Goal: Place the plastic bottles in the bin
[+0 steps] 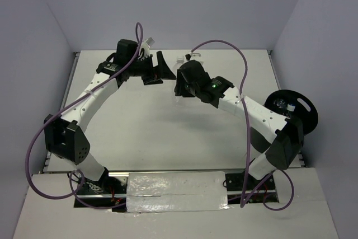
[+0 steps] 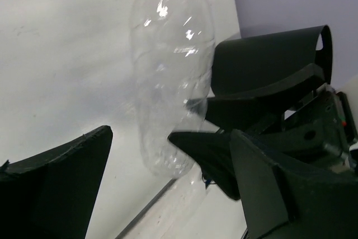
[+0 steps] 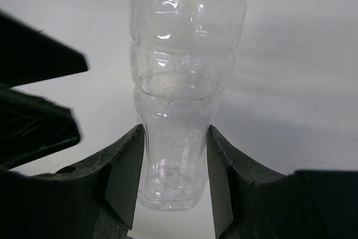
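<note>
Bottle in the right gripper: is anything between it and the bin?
Nothing visible. The right gripper is shut on the bottle, and the bin stands off to the right. The open left gripper is on the bottle's other side.

A clear ribbed plastic bottle (image 3: 187, 54), see-through and with no label showing, is at the table's 12 o'clock, its narrow waist pinched between the two fingers of the right gripper (image 3: 174, 160). The bin (image 1: 309, 117), a black round bucket with an oval slot near its rim, stands at 3 o'clock by the table's edge; a blue-and-white patch shows inside, too small to name
</note>
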Controlling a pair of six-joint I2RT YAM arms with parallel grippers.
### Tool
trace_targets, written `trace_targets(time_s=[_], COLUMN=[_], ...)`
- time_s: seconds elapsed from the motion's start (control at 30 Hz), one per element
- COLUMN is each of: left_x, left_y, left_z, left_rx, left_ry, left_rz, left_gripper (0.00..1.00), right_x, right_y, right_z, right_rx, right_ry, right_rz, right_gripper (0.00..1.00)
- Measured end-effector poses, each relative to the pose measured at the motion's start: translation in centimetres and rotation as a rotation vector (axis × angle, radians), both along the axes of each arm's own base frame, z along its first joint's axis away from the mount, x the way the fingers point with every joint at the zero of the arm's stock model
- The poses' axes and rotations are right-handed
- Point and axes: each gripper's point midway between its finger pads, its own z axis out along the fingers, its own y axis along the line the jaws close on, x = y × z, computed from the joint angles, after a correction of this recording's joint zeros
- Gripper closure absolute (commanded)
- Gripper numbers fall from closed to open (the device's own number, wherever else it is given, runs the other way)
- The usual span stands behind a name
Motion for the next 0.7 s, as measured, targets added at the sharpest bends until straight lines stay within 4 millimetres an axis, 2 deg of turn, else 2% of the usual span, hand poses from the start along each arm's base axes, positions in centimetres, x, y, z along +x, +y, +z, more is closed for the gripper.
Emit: trace_targets(time_s=[0.17, 0.27, 0.43, 0.5, 0.57, 0.63, 0.7], left_x=[-0.3, -0.1, 1.0, 1.5, 2.2, 2.6, 2.9], left_y=[0.9, 1.5, 3.4, 4.8, 6.6, 8.4, 9.9], left_z=[-0.2, 0.5, 1.2, 1.4, 1.5, 1.4, 1.1], left_rx=[0.066, 0.103, 0.18, 0.199, 0.21, 0.217, 0.226], left_ry=[0.004, -0.018, -0.056, -0.056, -0.061, -0.062, -0.051], left_rz=[0.011, 0.03, 0.124, 0.173, 0.236, 0.291, 0.336], left_gripper=[0.01, 0.0, 0.01, 0.01, 0.01, 0.01, 0.01], right_x=[0.5, 0.7, 0.7, 0.3, -0.4, -1.5, -3.2], right_y=[-2.7, -4.7, -8.2, -9.9, -11.9, -14.1, -17.2], right_z=[-1.3, -2.4, -2.4, -1.7, 0.1, 2.8, 6.2], right_rx=[-0.099, -0.177, -0.282, -0.316, -0.337, -0.332, -0.309], right_ry=[0.007, 0.021, 0.009, -0.003, -0.037, -0.09, -0.163], right_rz=[-0.127, -0.195, -0.297, -0.337, -0.377, -0.416, -0.479], right_gripper=[0.62, 0.62, 0.61, 0.61, 0.6, 0.59, 0.59])
